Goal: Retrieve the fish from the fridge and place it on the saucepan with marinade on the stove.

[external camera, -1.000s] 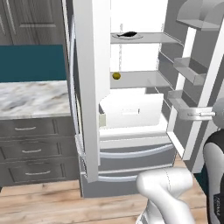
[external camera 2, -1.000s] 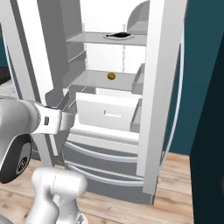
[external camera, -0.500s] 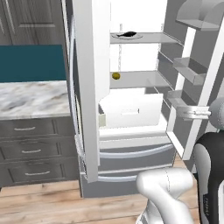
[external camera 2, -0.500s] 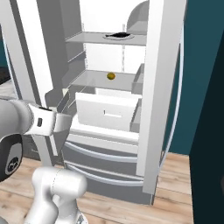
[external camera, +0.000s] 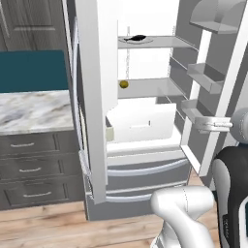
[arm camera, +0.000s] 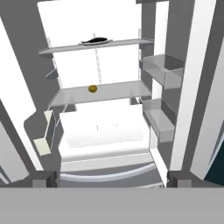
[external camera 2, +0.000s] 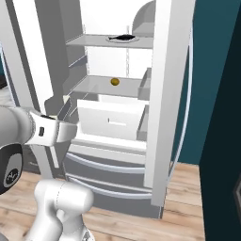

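White fridge (external camera: 97,121) interior is wide open, doors swung out so the arm gets a straight shot at the shelves. Fish (arm camera: 96,40) sits on the top shelf, on what looks like a small plate (hard to tell), with a yellowish ball (arm camera: 92,89) one shelf down. End effector (arm camera: 109,178) hangs well back from both, fingers spread and empty, presumably lining up its reach.

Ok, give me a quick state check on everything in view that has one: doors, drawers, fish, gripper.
fridge: both upper doors open, white inside lit.
fish: lying on a plate on the top shelf, untouched.
small yellow ball: sitting on the middle shelf.
white crisper drawer: pushed in.
lower fridge drawers: shut.
cabinet drawers: shut.
gripper: open, empty, facing the fridge.
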